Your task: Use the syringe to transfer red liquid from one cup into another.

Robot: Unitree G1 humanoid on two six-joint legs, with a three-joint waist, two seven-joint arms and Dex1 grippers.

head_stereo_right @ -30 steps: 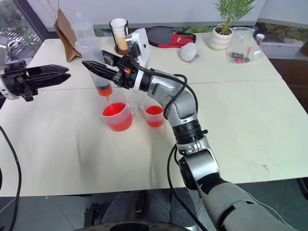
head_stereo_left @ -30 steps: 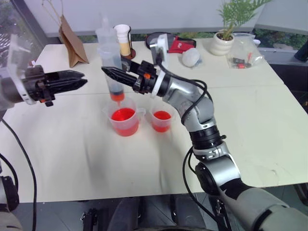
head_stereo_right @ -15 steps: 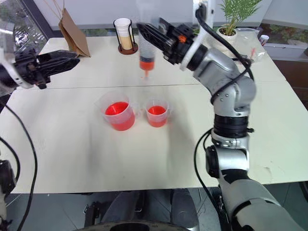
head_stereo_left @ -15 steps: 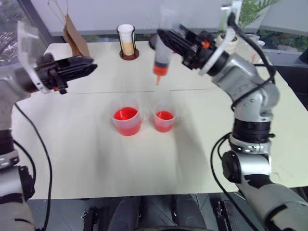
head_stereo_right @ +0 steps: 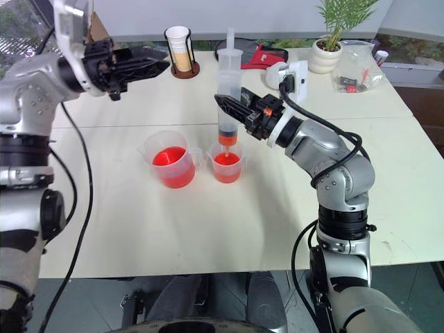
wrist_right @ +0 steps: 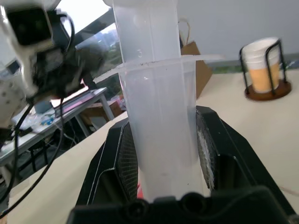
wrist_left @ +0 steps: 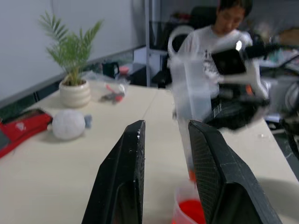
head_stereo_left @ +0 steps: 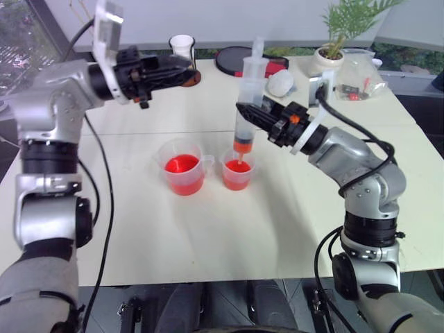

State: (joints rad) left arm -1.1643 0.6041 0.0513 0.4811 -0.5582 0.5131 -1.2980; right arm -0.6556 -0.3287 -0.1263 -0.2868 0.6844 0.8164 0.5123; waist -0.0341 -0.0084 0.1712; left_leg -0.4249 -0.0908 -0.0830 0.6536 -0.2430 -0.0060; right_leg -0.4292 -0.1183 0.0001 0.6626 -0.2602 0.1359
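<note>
Here right hand (head_stereo_right: 232,109) clamping upright syringe (head_stereo_right: 227,90), left hand (head_stereo_right: 154,64) raised

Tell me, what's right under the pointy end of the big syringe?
The smaller cup sits right below the syringe, with red liquid inside it. The cup's bottom is hidden by that liquid.

The robot's right arm is bending at the elbow and reaching in from the right, its right gripper (head_stereo_left: 251,113) clamping its two black fingers (wrist_right: 122,158) on either side of the upright syringe (head_stereo_left: 246,104). The left arm is rising from the left, forearm running level above the tabletop (head_stereo_left: 125,222), its left gripper (head_stereo_left: 182,69) pointing toward the right with fingers (wrist_left: 122,179) standing slightly apart, holding nothing.
</note>
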